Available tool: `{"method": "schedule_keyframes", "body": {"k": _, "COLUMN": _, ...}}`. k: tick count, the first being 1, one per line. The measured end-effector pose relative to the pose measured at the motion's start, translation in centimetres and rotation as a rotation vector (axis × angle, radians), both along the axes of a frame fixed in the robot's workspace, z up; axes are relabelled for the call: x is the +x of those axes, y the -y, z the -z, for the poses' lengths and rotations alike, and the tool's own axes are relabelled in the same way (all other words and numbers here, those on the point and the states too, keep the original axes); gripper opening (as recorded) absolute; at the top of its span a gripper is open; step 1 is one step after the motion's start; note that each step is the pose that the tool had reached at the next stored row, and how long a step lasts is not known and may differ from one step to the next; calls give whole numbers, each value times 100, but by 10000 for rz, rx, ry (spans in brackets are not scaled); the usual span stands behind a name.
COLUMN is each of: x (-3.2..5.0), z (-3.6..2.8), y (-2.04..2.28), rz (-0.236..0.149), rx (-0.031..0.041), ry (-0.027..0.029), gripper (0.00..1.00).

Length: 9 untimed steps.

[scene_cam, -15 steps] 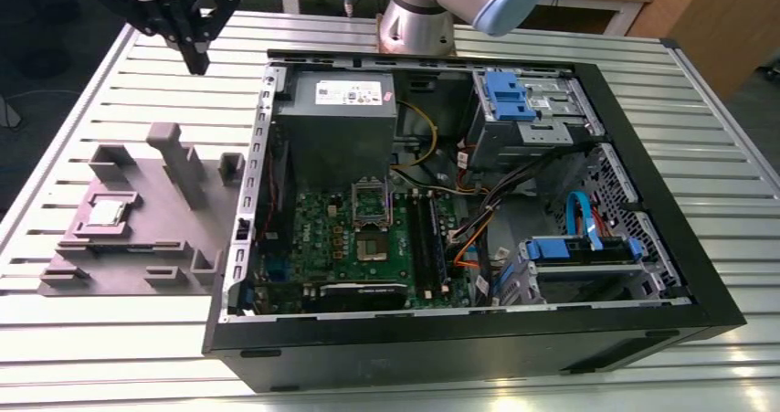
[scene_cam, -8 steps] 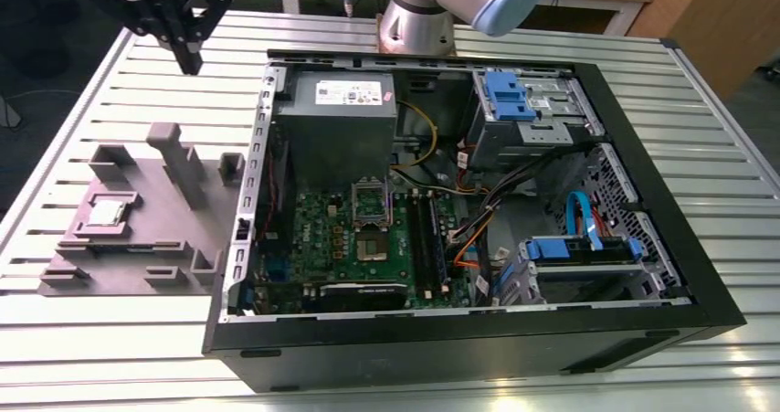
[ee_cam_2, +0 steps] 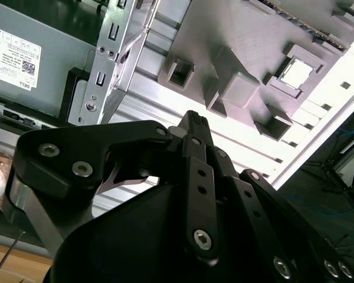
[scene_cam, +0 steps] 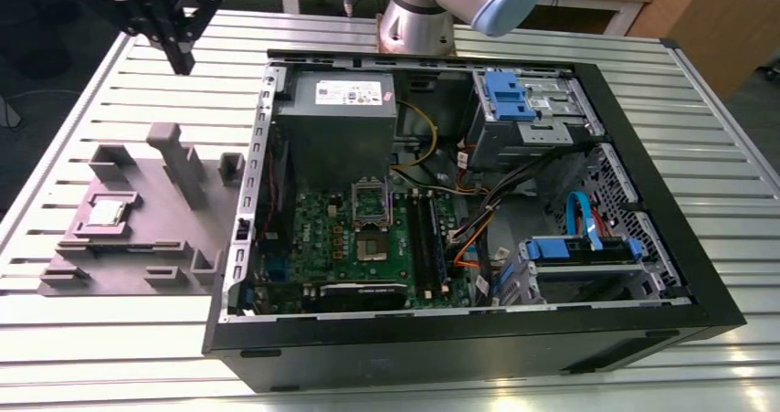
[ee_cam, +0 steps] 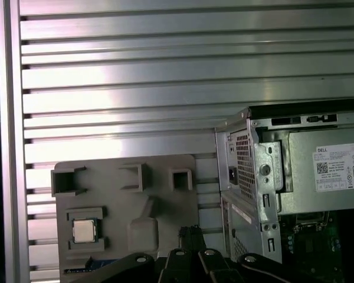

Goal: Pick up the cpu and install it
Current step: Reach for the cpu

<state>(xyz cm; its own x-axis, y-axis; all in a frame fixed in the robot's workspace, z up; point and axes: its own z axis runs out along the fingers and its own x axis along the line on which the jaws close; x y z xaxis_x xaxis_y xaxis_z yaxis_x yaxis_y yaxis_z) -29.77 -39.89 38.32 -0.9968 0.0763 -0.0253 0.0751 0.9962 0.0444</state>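
Fig.: slatted bench [scene_cam: 122, 357] w/ open PC case [scene_cam: 682, 275] and grey tray [scene_cam: 159, 238]; cpu install not begun.
Pincer [scene_cam: 185, 65] hovers near tray's far end, jaws closed, empty; cpu [scene_cam: 108, 213] sits in tray recess, untouched; pick-up & seating both outstanding.

Silver arm [scene_cam: 415, 24], pale blue joint cap [scene_cam: 506, 1], black pincer [ee_cam_2: 193, 118], silver screws [ee_cam_2: 202, 237]

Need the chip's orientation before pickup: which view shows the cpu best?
The first wrist view: the cpu appears nearly square-on in its grey tray pocket. The exterior view shows the cpu from afar; the second wrist view shows the cpu slanted, glare-washed.
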Motion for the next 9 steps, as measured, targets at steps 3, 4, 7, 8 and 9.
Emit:
{"method": "schedule_keyframes", "body": {"k": 3, "x": -24, "z": 1, "y": 0, "rz": -1, "rx": 0, "ry": 0, "gripper": 10}}
{"method": "schedule_keyframes", "body": {"k": 4, "x": -33, "z": 1, "y": 0, "rz": -1, "rx": 0, "ry": 0, "gripper": 10}}
{"method": "schedule_keyframes", "body": {"k": 7, "x": -54, "z": 2, "y": 0, "rz": -1, "rx": 0, "ry": 0, "gripper": 10}}
{"method": "schedule_keyframes", "body": {"k": 8, "x": -61, "z": 2, "y": 0, "rz": -1, "rx": 0, "ry": 0, "gripper": 10}}
{"method": "schedule_keyframes", "body": {"k": 9, "x": -68, "z": 2, "y": 0, "rz": -1, "rx": 0, "ry": 0, "gripper": 10}}
